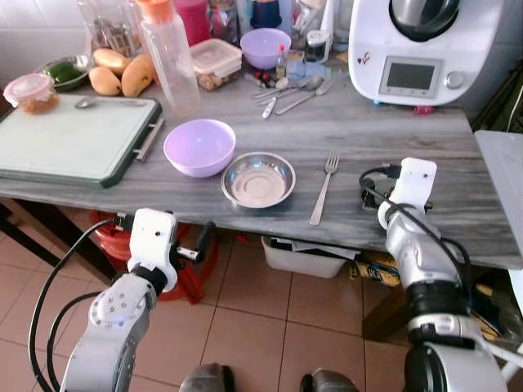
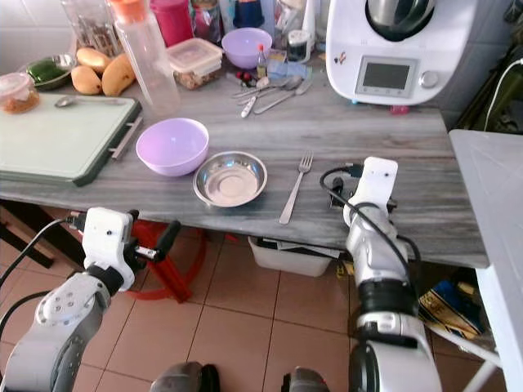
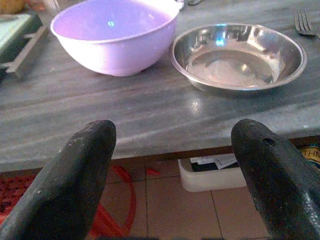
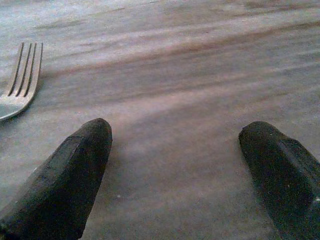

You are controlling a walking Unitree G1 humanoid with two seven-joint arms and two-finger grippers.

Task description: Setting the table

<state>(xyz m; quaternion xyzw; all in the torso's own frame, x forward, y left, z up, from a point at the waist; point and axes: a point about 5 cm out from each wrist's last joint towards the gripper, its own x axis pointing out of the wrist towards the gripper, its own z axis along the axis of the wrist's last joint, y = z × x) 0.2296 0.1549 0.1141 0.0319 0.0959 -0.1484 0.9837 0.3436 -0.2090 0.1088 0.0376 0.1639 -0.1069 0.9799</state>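
Lilac bowl [image 1: 199, 147]: tabletop, left of steel dish [image 1: 258, 180].
Left gripper [image 3: 172, 175]: fingers spread, empty, below table edge.
Fork [image 1: 324, 189]: right of dish.
Right gripper [image 4: 175, 175]: spread, empty, just right of fork.

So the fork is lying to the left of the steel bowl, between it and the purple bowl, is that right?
Not quite. The fork lies to the right of the steel bowl, apart from it; the purple bowl sits on the steel bowl's other side. The left eye view shows this.
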